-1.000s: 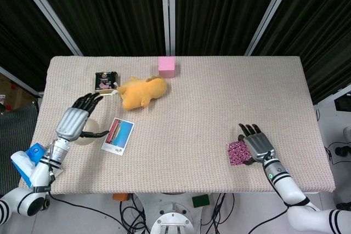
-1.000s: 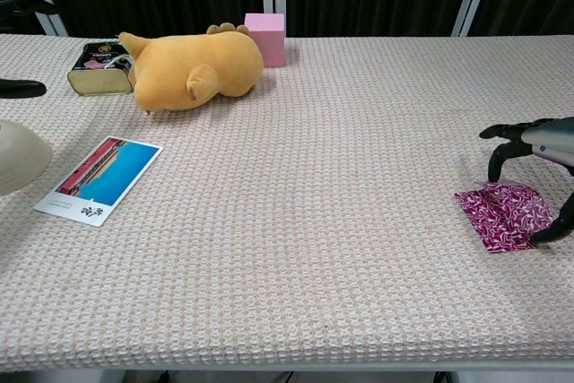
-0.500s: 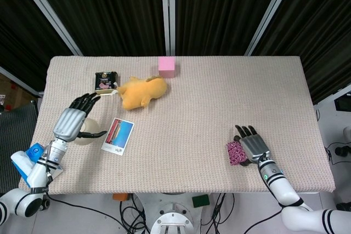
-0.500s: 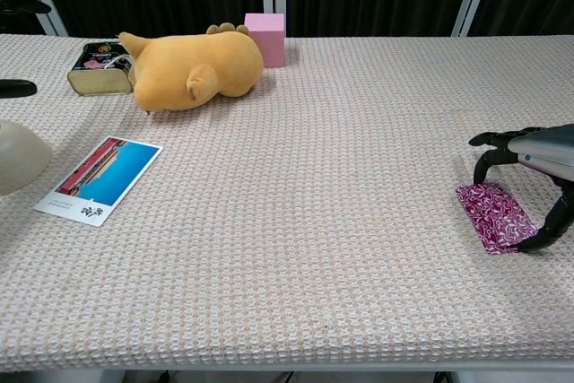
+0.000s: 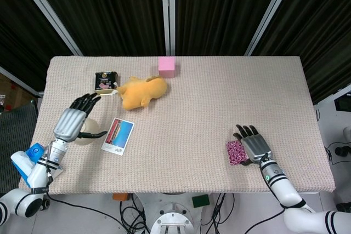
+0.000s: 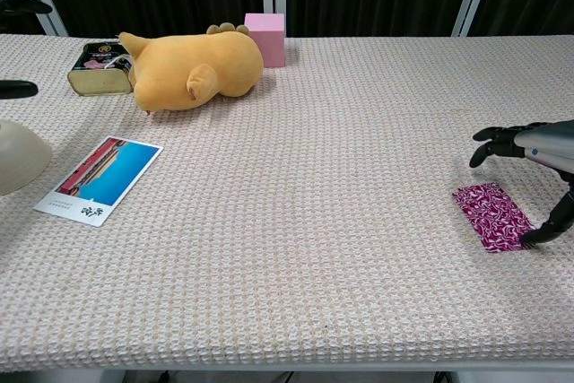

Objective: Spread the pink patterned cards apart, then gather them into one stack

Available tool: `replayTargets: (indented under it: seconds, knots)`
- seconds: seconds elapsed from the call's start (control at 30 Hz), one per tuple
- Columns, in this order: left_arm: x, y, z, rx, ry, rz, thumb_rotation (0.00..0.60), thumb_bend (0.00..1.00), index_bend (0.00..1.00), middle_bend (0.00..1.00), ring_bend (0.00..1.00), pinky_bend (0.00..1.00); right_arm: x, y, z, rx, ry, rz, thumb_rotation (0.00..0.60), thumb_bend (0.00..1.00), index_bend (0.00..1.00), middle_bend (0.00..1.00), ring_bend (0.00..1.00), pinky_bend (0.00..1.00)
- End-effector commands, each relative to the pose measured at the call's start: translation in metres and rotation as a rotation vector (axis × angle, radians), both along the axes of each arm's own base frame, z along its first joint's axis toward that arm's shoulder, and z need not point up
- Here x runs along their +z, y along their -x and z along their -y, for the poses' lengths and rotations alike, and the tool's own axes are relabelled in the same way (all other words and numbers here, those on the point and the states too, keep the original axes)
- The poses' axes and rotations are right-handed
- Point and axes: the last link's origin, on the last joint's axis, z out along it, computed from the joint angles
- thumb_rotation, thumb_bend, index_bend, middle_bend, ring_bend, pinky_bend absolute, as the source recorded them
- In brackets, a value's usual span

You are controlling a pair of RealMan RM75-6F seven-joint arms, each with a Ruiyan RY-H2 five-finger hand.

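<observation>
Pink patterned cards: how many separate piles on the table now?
1: a single neat stack of pink patterned cards near the front right, beside the right hand. The number of cards inside can't be told.

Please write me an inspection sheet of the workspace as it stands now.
Surface: table under a woven beige cloth.
Job's things: cards lie as one neat pink patterned stack near the right front edge.
Clutter: plush, pink cube, tin, postcard, pale bowl, all on the left or at the back.
Hands: right hand hovers at the cards, fingers apart, holding nothing; one fingertip is down at the stack's near right corner. Left hand is open over the bowl.
Cables: some hang below the front edge.
Surroundings: dark curtains behind.
</observation>
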Motion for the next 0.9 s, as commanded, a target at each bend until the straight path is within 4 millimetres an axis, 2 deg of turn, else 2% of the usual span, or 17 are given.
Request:
replayTargets:
  seconds: [0.03, 0.2, 0.27, 0.37, 0.43, 0.6, 0.77, 0.9]
  knots:
    - [0.001, 0.000, 0.000, -0.001, -0.003, -0.001, 0.218, 0.04, 0.05, 0.02, 0.00, 0.12, 0.009, -0.004, -0.002, -0.001, 0.013, 0.029, 0.581, 0.15, 0.20, 0.00, 0.00, 0.00]
    - [0.005, -0.001, 0.001, -0.001, -0.014, 0.001, 0.220, 0.04, 0.05, 0.02, 0.00, 0.12, 0.036, -0.013, -0.008, 0.004, 0.050, 0.088, 0.581, 0.15, 0.16, 0.00, 0.00, 0.00]
    - [0.006, -0.001, 0.002, -0.003, -0.019, 0.002, 0.218, 0.04, 0.05, 0.02, 0.00, 0.12, 0.053, -0.014, -0.010, 0.016, 0.103, 0.109, 0.581, 0.15, 0.15, 0.00, 0.00, 0.00]
    - [0.008, -0.001, 0.004, -0.003, -0.029, 0.000, 0.220, 0.04, 0.05, 0.02, 0.00, 0.12, 0.077, -0.008, -0.013, 0.044, 0.217, 0.136, 0.581, 0.15, 0.05, 0.00, 0.00, 0.00]
    - [0.010, -0.001, 0.006, -0.002, -0.043, -0.002, 0.217, 0.04, 0.05, 0.02, 0.00, 0.12, 0.095, 0.003, -0.014, 0.077, 0.338, 0.146, 0.582, 0.15, 0.00, 0.00, 0.00, 0.00]
    - [0.014, 0.005, 0.014, 0.015, -0.075, -0.009, 0.217, 0.04, 0.05, 0.02, 0.00, 0.12, 0.128, 0.046, -0.024, 0.136, 0.676, 0.059, 0.580, 0.15, 0.00, 0.00, 0.00, 0.00]
    - [0.025, 0.019, 0.037, 0.060, -0.130, -0.050, 0.215, 0.04, 0.05, 0.02, 0.00, 0.12, 0.137, 0.084, -0.057, -0.015, 0.718, 0.091, 0.581, 0.15, 0.00, 0.00, 0.00, 0.00]
    - [0.036, 0.039, 0.069, 0.138, -0.200, -0.088, 0.197, 0.04, 0.05, 0.02, 0.00, 0.12, 0.142, 0.107, -0.087, -0.066, 0.721, 0.076, 0.580, 0.15, 0.00, 0.00, 0.00, 0.00]
